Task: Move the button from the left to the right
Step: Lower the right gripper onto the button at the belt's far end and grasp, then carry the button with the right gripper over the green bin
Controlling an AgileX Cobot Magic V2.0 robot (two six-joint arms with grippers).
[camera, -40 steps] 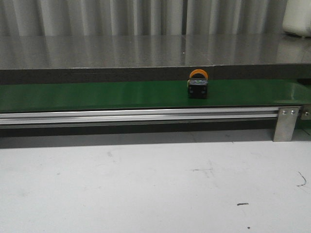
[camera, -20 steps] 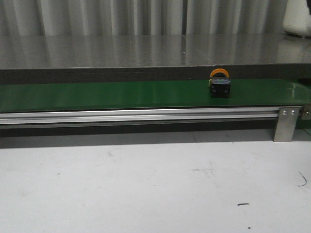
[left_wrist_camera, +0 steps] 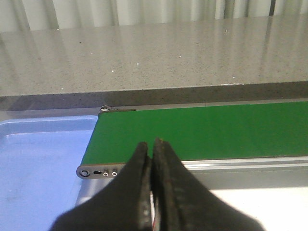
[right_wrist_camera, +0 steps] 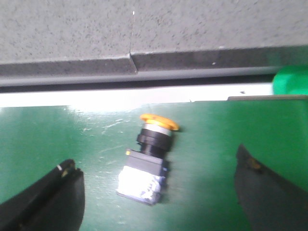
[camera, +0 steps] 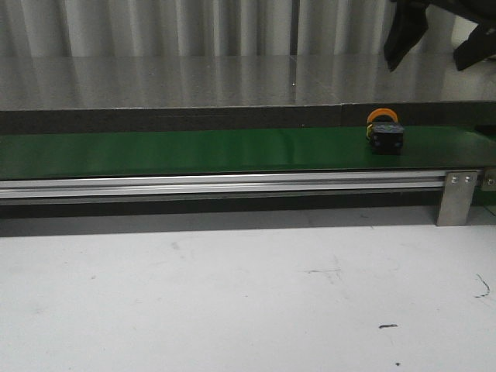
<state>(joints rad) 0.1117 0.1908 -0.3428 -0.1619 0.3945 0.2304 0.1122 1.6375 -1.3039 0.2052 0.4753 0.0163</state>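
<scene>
The button (camera: 384, 132), a small black block with a round orange cap, lies on the green conveyor belt (camera: 194, 151) toward the right side of the front view, a little left of the silver bracket (camera: 456, 198) that holds the belt's aluminium rail. Above it, in the upper right corner of that view, the right gripper (camera: 434, 35) hangs with its two dark fingers spread wide and holding nothing; the button sits below it and slightly to the left in the frame. In the right wrist view the button (right_wrist_camera: 149, 161) appears in the middle of the frame, between the two open fingers but well clear of both, one finger in the lower left corner and the other at the lower right. It is lying on its side (not standing on its base), with its long axis running up the frame and tilted a little, the orange cap toward the upper right and the black body toward the lower left. The left gripper (left_wrist_camera: 153, 183) is clenched shut on nothing, at the bottom centre of the left wrist view, facing the bare left end of the belt beside a pale blue tray (left_wrist_camera: 38, 168); no button shows there, so the right arm is judged much the nearer. Beyond the belt runs a grey speckled counter (camera: 155, 81).
</scene>
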